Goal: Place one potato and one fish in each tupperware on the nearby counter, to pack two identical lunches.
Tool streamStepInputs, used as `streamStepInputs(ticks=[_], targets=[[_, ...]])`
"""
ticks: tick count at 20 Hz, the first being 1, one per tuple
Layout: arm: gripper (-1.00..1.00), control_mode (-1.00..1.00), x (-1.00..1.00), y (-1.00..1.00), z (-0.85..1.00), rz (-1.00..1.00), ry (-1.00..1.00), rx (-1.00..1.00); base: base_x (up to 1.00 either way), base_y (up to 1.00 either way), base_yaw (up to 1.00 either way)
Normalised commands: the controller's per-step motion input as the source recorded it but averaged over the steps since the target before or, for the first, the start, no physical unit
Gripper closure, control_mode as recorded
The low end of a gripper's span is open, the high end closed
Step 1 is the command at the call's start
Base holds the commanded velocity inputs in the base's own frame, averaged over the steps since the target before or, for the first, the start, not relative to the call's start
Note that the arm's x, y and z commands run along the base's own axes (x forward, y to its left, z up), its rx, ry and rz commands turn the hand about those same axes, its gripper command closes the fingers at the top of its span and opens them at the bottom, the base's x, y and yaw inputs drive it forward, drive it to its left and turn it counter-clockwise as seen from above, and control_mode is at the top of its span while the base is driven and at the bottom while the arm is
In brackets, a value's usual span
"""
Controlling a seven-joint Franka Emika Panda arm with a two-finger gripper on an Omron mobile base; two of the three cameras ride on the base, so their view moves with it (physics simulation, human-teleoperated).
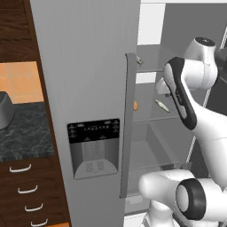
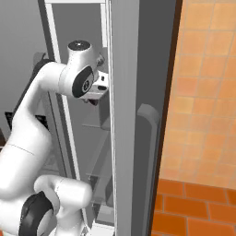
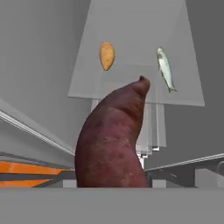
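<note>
The fridge stands open and my arm reaches into it. A small orange-tan potato (image 3: 106, 55) and a slim silvery fish (image 3: 166, 69) lie apart on a glass shelf (image 3: 131, 26) ahead of the hand. From the left base both show again, potato (image 1: 135, 105) and fish (image 1: 162, 105), and a second fish (image 1: 138, 60) lies one shelf higher. A large reddish-brown tapered tuber (image 3: 113, 144) rises right in front of the hand camera and hides my fingertips. My gripper (image 2: 94, 92) sits in front of the shelves, its jaws hidden. The tupperware is out of view.
The open grey fridge door (image 1: 88, 88) with its long handle (image 1: 128, 124) and dispenser panel stands left of the arm. Beyond it lies the dark marbled counter (image 1: 26, 128) over brown drawers. An orange tiled wall (image 2: 203, 92) flanks the fridge's right side.
</note>
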Motion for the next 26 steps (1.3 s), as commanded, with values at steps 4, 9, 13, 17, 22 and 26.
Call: streamStepInputs(ticks=[4,9,13,17,22,26], targets=[[1.0,-1.0,-0.99,0.25,-0.44,0.0,0.25,-0.05,0.0,0.0,0.0],[1.0,-1.0,-0.72,0.04,-0.25,-0.01,0.17,0.0,0.0,0.0,0.0],[1.0,-1.0,-0.22,0.0,0.0,0.0,0.0,0.0,0.0,0.0,0.0],[1.0,-1.0,-0.27,0.0,0.0,0.0,0.01,0.0,0.0,0.0,0.0],[1.0,1.0,0.0,0.0,0.0,0.0,0.0,0.0,-0.48,0.76,0.0],[1.0,1.0,0.0,0.0,0.0,0.0,0.0,0.0,-0.37,1.0,0.0]])
